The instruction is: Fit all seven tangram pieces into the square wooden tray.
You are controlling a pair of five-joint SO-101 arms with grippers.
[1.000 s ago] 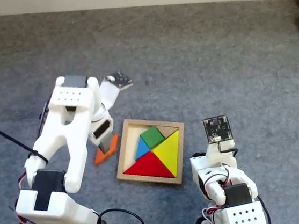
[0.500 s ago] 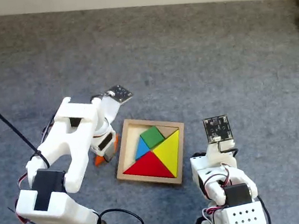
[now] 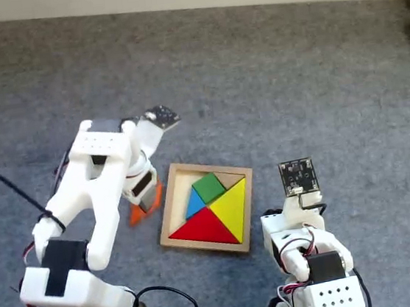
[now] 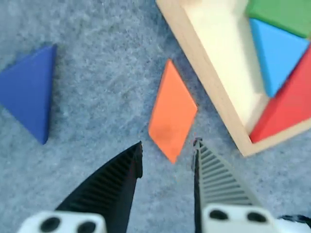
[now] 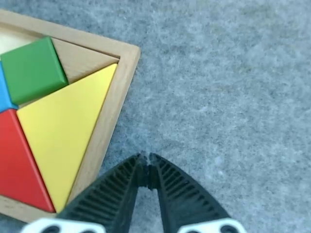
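Big blind spot first: from the high view my left arm sprawls over the ground beside the tray (image 3: pixel 168 211), so the orange parallelogram (image 3: pixel 138 214) is partly hidden, showing on both sides of the fingertip. My left wrist view opens it up, and there is the whole orange piece, flat on the grey worktop (image 3: pixel 314 74), a slim slanted diamond just beside the tray's outer rim but not touching it. A dark blue triangle (image 4: pixel 30 90) lies well off to its far side. My left end effector (image 4: pixel 167 144) is partly open, one finger on either side of the parallelogram's near tip; whether the pads touch it I cannot tell. The tray is cut off at the frame edge in both wrist views. In it sit the red triangle (image 3: pixel 202 228) and yellow triangle (image 3: pixel 231 204), large and flush, a green square (image 3: pixel 209 187) above them, and a light blue triangle (image 3: pixel 194 203) tucked against the red. Pale bare wood shows along the tray's side nearest the orange piece, and a small bare-wood triangle piece sits beside the green square. My right end effector (image 5: pixel 146 157) is pinched closed on nothing, poised over the worktop just outside the rim by the yellow triangle.
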